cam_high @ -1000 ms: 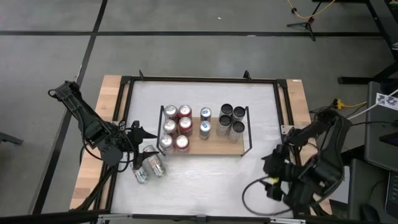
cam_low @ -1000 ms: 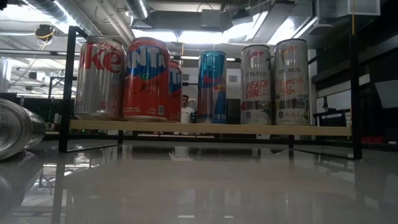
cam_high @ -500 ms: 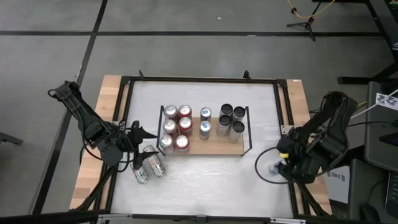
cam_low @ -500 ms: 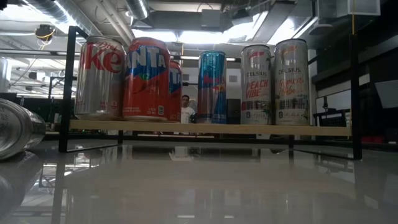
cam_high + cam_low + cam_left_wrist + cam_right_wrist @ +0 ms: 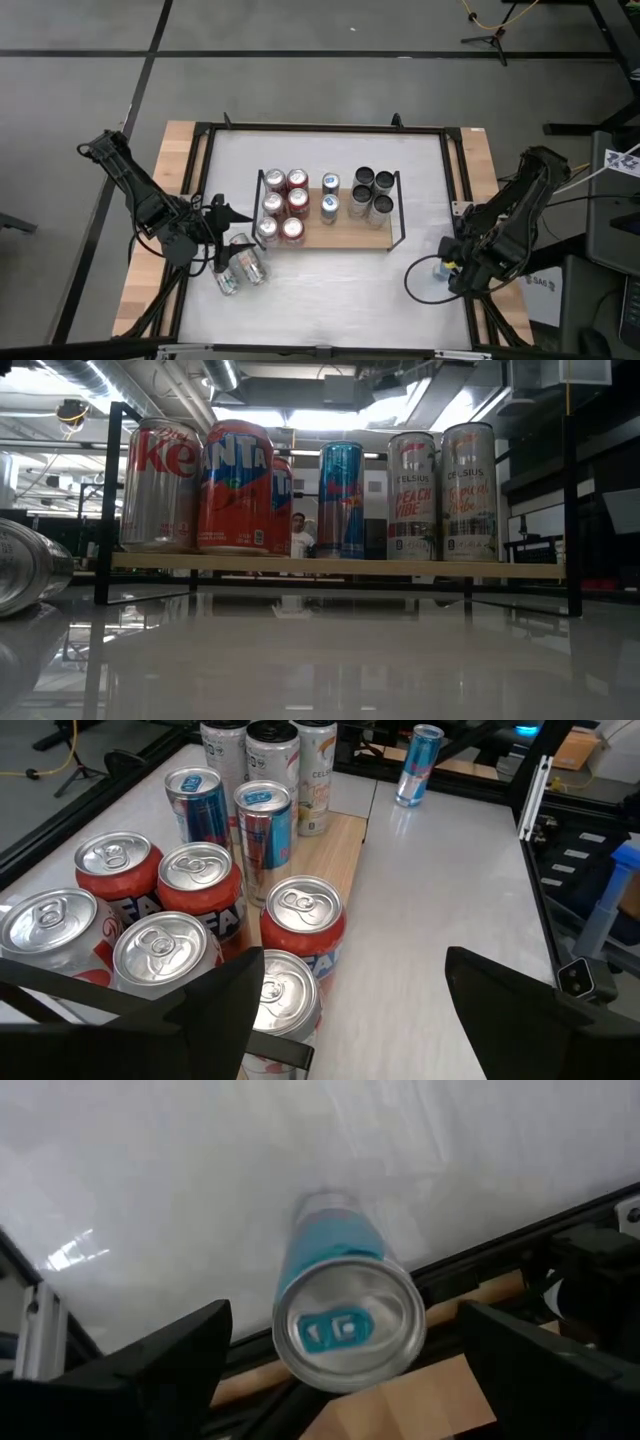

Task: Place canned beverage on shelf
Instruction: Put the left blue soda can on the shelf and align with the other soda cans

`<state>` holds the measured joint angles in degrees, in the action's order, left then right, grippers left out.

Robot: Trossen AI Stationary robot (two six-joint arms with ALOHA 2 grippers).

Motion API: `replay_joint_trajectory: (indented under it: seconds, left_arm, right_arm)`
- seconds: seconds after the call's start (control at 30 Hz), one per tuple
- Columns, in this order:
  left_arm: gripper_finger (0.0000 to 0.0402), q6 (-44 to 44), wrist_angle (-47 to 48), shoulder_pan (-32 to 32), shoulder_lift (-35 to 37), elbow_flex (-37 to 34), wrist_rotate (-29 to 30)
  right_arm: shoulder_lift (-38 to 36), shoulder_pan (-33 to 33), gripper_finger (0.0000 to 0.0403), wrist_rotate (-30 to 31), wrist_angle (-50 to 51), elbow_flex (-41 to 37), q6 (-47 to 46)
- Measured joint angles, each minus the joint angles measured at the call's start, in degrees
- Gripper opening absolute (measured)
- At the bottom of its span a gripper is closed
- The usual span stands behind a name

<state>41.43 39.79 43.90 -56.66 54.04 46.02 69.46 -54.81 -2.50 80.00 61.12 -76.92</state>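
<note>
The shelf [image 5: 345,232] is a light wooden board with black end rails in the middle of the table, and several cans stand on it [image 5: 190,880]. A slim blue can [image 5: 345,1320] stands upright on the white tabletop near the right edge [image 5: 438,268]. My right gripper [image 5: 345,1380] is above it and points down, open, with one finger on each side of the can's top, touching nothing. My left gripper [image 5: 355,1010] is open at the shelf's left end [image 5: 228,238], with nothing between its fingers.
Two silver cans [image 5: 240,266] lie on their sides on the table just near of my left gripper; one shows in the low view [image 5: 25,565]. The table's black frame [image 5: 520,1240] runs close beside the blue can. Bare tabletop [image 5: 340,290] lies near of the shelf.
My right gripper has come down over the blue can and tipped until it points straight down; its fingers stay wide apart. The blue can has not moved.
</note>
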Motion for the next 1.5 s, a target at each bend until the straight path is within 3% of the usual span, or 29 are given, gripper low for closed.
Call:
replay_joint_trajectory:
  seconds: [0.9, 1.2, 1.5]
  left_arm:
    - [0.0305, 0.02, 0.00, 0.00, 0.00, 0.00, 0.00]
    - [0.0305, 0.00, 0.00, 0.01, 0.00, 0.00, 0.00]
    - [0.0305, 0.00, 0.00, 0.00, 0.00, 0.00, 0.00]
  right_arm:
    - [0.02, 0.00, 0.0381, 0.81, -0.66, -1.47, -23.15]
    - [0.06, 0.09, 0.0381, 5.23, -0.72, 0.62, -21.21]
    - [0.06, 0.07, 0.0381, 12.69, 0.95, 11.90, -17.07]
